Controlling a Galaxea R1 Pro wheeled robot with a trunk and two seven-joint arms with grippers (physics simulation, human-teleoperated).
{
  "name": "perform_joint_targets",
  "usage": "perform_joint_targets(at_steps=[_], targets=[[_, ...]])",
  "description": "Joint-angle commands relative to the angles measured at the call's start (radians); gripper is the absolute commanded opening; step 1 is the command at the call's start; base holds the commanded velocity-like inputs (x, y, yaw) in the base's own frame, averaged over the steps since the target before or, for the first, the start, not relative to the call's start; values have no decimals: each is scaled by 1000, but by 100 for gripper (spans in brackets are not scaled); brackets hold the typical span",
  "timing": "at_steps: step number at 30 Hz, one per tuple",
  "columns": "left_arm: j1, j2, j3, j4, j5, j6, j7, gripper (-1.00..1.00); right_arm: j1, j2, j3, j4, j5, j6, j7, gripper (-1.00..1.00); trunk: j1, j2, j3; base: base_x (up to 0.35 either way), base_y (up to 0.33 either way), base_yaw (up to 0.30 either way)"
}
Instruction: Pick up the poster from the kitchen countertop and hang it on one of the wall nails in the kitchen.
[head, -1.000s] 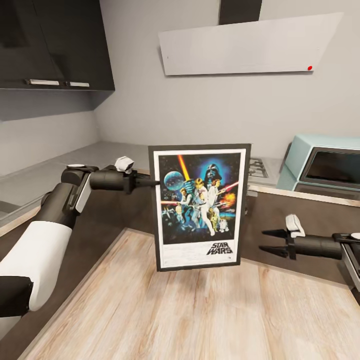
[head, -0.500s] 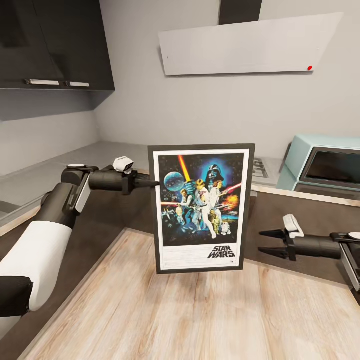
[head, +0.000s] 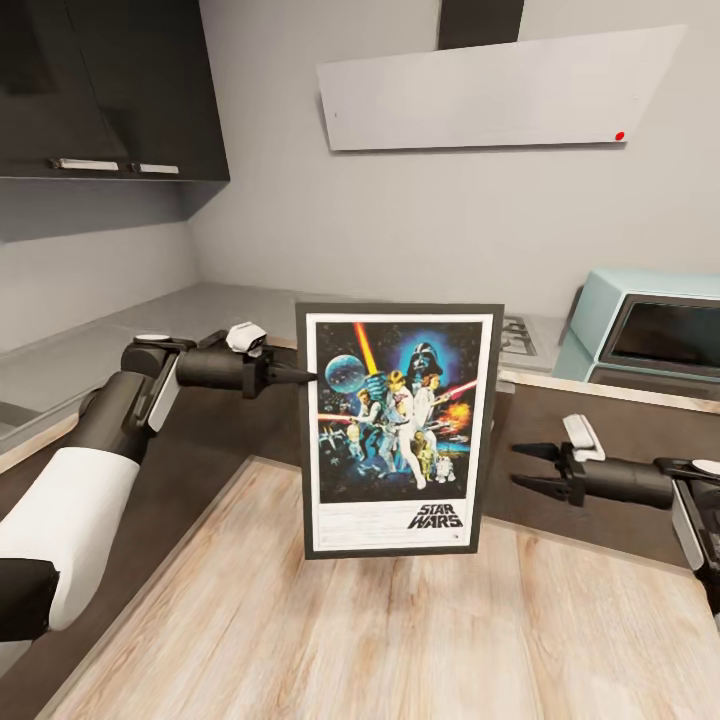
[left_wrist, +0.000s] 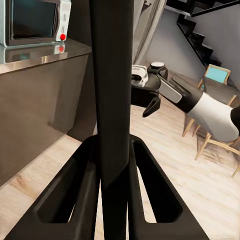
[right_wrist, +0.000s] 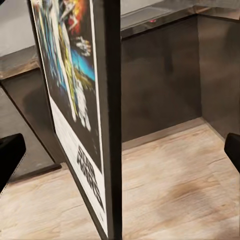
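Pale countertop (head: 200, 300) at frame centre-left; left pincer (head: 303, 377) clamped on poster (head: 395, 428); right pincer (head: 520, 468) apart. Left wrist view adds staircase (left_wrist: 200, 30).

The kitchen countertop (head: 215, 300) runs pale grey along the back wall and turns the corner down the left side, under the dark wall cabinets. Set into it, just left of the microwave, a steel gas hob (head: 518, 335) peeks out, burner grates showing. The pale blue microwave (head: 645, 330) sits directly on the slab at the right end, dark door facing out; from the left wrist camera the microwave (left_wrist: 32, 22) shows a red knob and mirrors in the glossy top. Below, a light wood plank floor (head: 400, 640) spreads out from the dark brown cabinet fronts (head: 600, 420).
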Motion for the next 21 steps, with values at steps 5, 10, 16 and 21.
perform_joint_targets(at_steps=[5, 10, 16, 21], targets=[[-1, 1, -3, 0, 5, 7, -1, -100, -1, 0, 0, 0, -30, 11, 3, 100, 0, -1, -1, 0, 0, 0], [8, -13, -11, -12, 4, 8, -1, -100, 11, 13, 23, -13, -28, 21, -2, 100, 0, -1, -1, 0, 0, 0], [10, -14, -14, -43, 3, 9, -1, -100, 14, 39, 57, -18, 16, 24, -2, 100, 0, -1, -1, 0, 0, 0], [10, -11, -14, -51, 3, 9, -1, -100, 14, 40, 58, -19, 5, 24, -2, 100, 0, -1, -1, 0, 0, 0]])
